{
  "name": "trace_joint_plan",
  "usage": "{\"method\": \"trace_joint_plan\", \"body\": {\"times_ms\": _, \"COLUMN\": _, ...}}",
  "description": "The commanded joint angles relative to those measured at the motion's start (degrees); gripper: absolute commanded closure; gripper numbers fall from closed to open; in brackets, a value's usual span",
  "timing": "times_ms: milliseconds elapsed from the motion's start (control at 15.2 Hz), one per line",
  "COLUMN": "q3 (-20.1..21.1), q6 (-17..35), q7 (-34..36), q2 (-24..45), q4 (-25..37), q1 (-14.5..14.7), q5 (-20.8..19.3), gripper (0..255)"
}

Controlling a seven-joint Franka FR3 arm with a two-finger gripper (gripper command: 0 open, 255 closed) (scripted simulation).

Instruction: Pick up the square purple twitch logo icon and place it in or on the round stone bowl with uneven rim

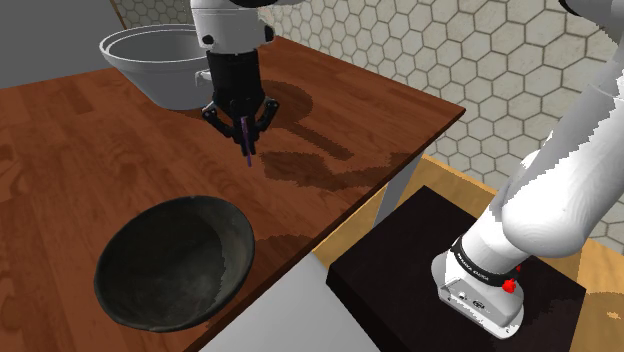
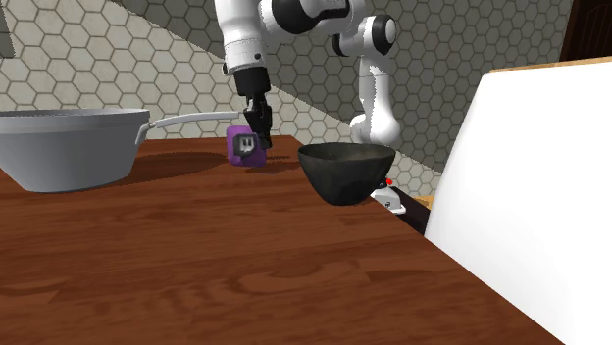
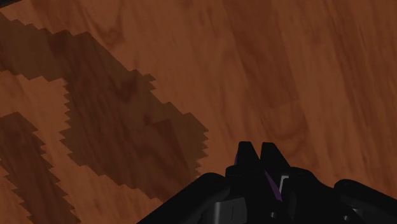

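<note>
- Seen edge-on from the shoulder view: just a thin purple line for the square purple icon [image 1: 247,137], poking down out of the black gripper [image 1: 245,127].
- In the wrist view, no more than a small purple sliver of the icon [image 3: 274,186] between the two black fingers [image 3: 247,154].
- Squeezed tight on the icon from both sides – fingers pressed on its flat faces.
- Best look from the second exterior view: the icon [image 2: 245,145] face-on under the gripper [image 2: 258,124], between the grey pan [image 2: 69,147] and the dark bowl [image 2: 345,172].
- Held up in the air over the brown wood table [image 1: 80,170], it seems, though hard to be sure from these angles.
- On the purple face, a dark grey speech-bubble mark with two short light bars. No letters to read.
- Dark bowl [image 1: 200,250] with a bumpy rim near the table's front edge, well apart from the icon.
- Grey pan [image 1: 150,65] partly hidden by the gripper in the shoulder view; cut off at the second exterior view's left edge – handle pointing toward the icon.
- Top of the white arm [image 1: 560,190] out of the picture.
- Black stand [image 1: 400,265] partly behind the arm's base.
</note>
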Motion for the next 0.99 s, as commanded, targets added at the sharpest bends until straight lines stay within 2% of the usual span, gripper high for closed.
{"method": "trace_joint_plan", "body": {"times_ms": 0, "q3": 0.0, "q6": -1.6, "q7": 0.1, "q2": 0.0, "q4": 1.6, "q1": 0.0, "q5": 0.0, "gripper": 255}}
{"method": "trace_joint_plan", "body": {"times_ms": 924, "q3": 0.1, "q6": -12.5, "q7": 1.9, "q2": 1.0, "q4": 13.5, "q1": 0.1, "q5": -0.6, "gripper": 255}}
